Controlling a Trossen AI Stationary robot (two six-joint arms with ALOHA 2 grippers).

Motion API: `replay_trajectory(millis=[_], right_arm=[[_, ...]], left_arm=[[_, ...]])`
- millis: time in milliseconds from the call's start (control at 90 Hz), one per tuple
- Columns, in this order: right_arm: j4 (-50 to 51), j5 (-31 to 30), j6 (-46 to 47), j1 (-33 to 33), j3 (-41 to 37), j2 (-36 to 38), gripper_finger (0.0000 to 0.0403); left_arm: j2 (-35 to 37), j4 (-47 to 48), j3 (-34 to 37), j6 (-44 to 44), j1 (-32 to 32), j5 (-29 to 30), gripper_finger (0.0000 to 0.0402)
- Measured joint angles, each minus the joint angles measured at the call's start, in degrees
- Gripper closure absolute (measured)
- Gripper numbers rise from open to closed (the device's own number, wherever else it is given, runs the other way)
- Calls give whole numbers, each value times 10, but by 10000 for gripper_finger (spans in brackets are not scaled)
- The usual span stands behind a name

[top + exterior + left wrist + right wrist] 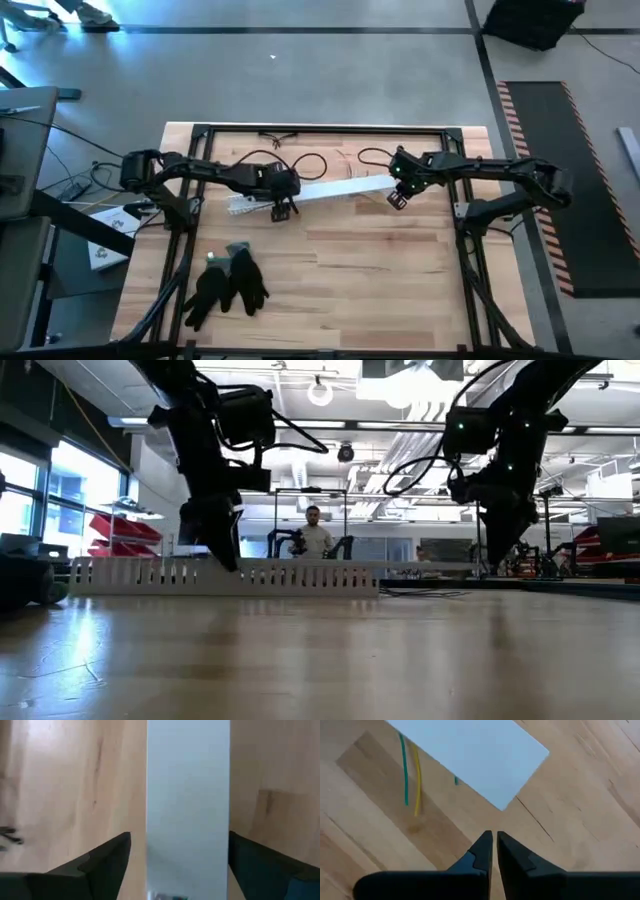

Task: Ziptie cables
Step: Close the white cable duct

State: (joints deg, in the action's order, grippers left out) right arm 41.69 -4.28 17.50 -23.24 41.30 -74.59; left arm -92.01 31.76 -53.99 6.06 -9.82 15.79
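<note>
I've got the left gripper (282, 209) over the left part of the white slotted channel (330, 190), fingers (105, 865) spread wide, one on either side of the channel, not touching it as far as I can tell. Right gripper (397, 197) hangs at the channel's 3 o'clock end, just past it, fingers (482, 852) pressed nearly together, gripping nothing. Cables (410, 775): green and yellow ends poke out from under the channel near that end, lying on the wooden table (380, 280). Black gloves (228, 285) sit at 7 o'clock on the table. A person (314, 532) stands far behind in the room.
</note>
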Motion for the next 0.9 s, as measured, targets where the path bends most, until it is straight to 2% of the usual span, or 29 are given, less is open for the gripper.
replay_trajectory(millis=[222, 367, 511, 700, 789, 900], right_arm=[[1, 0, -3, 2, 0, 0, 392], [0, 0, -28, 2, -1, 0, 391], [-11, 0, -60, 2, -1, 0, 392], [-18, 1, -75, 2, -1, 0, 392], [-32, 11, -75, 2, -1, 0, 392], [-47, 23, -75, 2, -1, 0, 392]], left_arm=[[0, 138, -83, -1, 1, 18, 99], [37, 169, -90, -31, 1, -25, 100], [131, 155, -36, -91, 9, -43, 100], [267, 45, 84, -160, 26, -15, 100], [302, 0, 136, -169, 27, -15, 100], [312, -65, 194, -171, 27, -18, 100]])
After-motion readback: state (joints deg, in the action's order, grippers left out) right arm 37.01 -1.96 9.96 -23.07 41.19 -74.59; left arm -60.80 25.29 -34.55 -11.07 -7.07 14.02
